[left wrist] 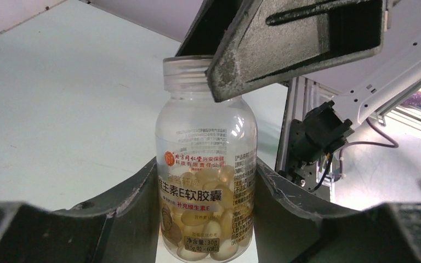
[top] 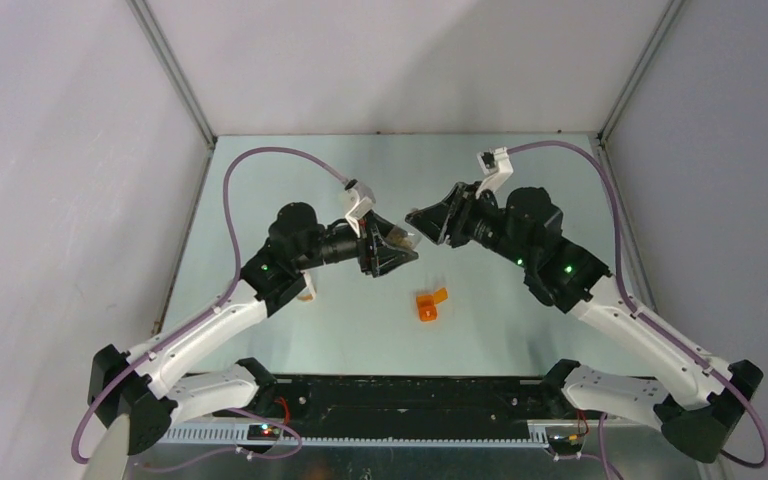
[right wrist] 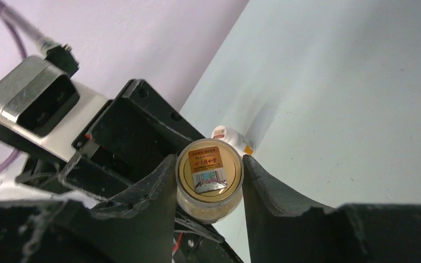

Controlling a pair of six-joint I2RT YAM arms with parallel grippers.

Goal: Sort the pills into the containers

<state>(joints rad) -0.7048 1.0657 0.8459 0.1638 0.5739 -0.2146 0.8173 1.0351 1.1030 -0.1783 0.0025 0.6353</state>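
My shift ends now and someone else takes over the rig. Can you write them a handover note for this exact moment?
Left gripper: shut on the body of the clear plastic bottle of yellow capsules.
Right gripper: shut around that bottle's gold-coloured top.
Small orange container: on the table between the arms, untouched. A small white bottle lies on the table beyond.
Done: capsule bottle held by both grippers.
Left: open it and sort the pills; no loose pills are visible yet.

Left claw (top: 398, 252) and right claw (top: 423, 222) meet tip to tip, both partly closed, gripping.
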